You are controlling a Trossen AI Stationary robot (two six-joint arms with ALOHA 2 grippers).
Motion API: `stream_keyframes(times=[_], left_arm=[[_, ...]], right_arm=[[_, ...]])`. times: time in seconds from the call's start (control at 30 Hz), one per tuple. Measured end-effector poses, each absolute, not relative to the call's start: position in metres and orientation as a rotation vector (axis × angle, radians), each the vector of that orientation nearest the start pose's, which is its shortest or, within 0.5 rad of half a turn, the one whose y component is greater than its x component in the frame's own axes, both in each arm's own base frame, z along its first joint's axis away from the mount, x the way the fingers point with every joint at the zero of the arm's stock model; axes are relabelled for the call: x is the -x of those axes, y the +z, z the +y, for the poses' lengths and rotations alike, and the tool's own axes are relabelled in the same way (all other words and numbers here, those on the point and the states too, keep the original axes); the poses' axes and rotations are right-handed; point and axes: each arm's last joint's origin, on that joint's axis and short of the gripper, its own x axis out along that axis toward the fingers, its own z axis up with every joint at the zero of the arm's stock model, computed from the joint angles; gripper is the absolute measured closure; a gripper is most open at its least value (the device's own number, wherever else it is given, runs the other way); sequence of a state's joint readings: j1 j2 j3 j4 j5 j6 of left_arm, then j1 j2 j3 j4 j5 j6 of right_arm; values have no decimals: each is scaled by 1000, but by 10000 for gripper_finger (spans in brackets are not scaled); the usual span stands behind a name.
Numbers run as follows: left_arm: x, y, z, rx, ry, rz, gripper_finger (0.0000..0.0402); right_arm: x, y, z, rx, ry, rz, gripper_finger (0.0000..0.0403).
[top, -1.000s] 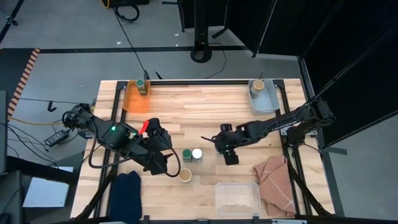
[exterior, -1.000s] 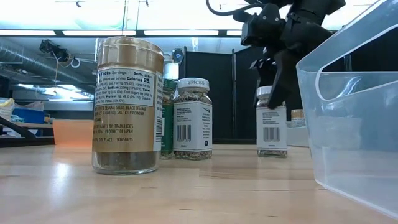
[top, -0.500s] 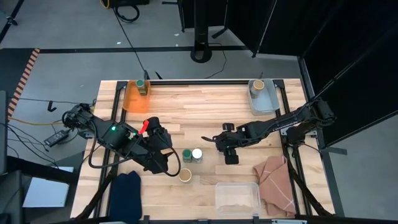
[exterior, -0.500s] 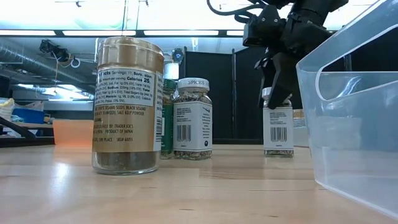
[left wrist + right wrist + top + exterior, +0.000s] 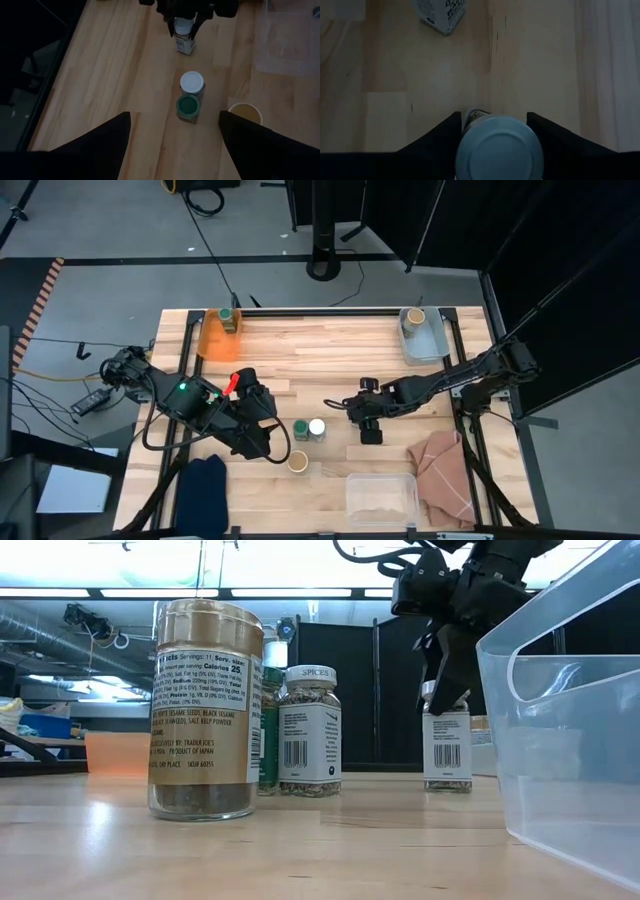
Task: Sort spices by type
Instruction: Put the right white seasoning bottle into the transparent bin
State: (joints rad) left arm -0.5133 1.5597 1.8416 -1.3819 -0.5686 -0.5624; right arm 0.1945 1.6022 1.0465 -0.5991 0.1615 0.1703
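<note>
Three spice jars stand upright on their bases mid-table: a green-lidded one (image 5: pixel 300 429), a white-lidded one (image 5: pixel 317 427) beside it, and a tan-lidded one (image 5: pixel 298 462) nearer the near edge. My right gripper (image 5: pixel 371 430) is shut on a second white-lidded jar (image 5: pixel 447 750), to the right of the group. My left gripper (image 5: pixel 266 440) hovers open just left of the group; its wrist view shows the green lid (image 5: pixel 188 106), white lid (image 5: pixel 192 81) and tan lid (image 5: pixel 245 112) ahead. Another green-lidded jar (image 5: pixel 229 315) stands in the orange bin. My right gripper (image 5: pixel 493 115) pinches the white-lidded jar at its lid (image 5: pixel 470 146), one finger on each side, coming from above and pointing down. The jar is upright. In the low view its base (image 5: pixel 447 786) is level with the table; whether it rests there I cannot tell.
An orange bin (image 5: pixel 213 340) sits at the far left corner and a grey bin (image 5: pixel 425 340) at the far right, with a jar (image 5: pixel 413 314) in it. A clear tub (image 5: pixel 382 498), a pink cloth (image 5: pixel 445 470) and a dark blue cloth (image 5: pixel 203 485) lie along the near edge.
My right gripper has just closed on the white-lidded jar, keeping it upright. The left arm has stayed still.
</note>
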Motion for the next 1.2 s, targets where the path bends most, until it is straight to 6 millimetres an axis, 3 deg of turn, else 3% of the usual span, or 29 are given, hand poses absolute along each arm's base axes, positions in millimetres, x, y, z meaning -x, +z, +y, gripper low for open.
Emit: stream_keyframes(times=[0.17,0.87,1.2], left_arm=[[-249,411,-123,-50,303,880,92],[-250,412,-121,-75,340,855,92],[-250,412,-121,-76,343,853,92]], right_arm=[[-298,209,55,23,-63,1115,192],[-261,280,45,-95,-144,840,192],[-246,300,47,-158,-135,755,192]])
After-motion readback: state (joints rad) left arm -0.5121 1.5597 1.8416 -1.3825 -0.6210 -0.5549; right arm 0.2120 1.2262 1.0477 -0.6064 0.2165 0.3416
